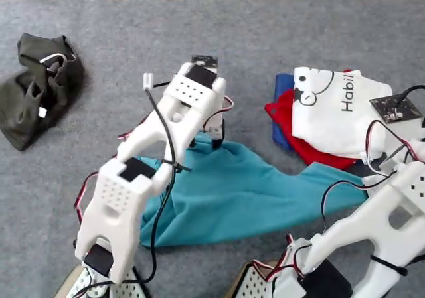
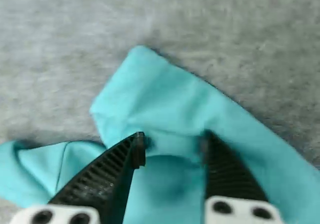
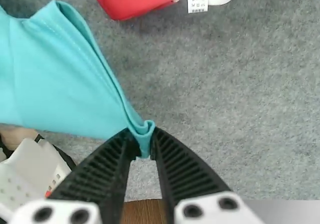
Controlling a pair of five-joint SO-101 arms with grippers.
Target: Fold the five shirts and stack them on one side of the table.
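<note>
Your grey tabletop (image 1: 265, 46) carries 5 shirts. The teal shirt (image 1: 239, 192) takes the most room: it lies rumpled in the middle, on the side nearer the arms, and runs from 1 arm to the other. At the right, a white shirt (image 1: 332, 119) sits on a red shirt (image 1: 289, 112), which overlaps a blue shirt (image 1: 283, 84). This pile is just beyond the teal shirt's right end. A dark olive shirt (image 1: 36, 89) is crumpled at the far left, well apart from the rest. Your left pincer (image 2: 172, 144) is partly open and closing on the teal shirt's far edge. Your right pincer (image 3: 143, 136) is clenched on a folded bit of the teal shirt's edge, near the red shirt.
</note>
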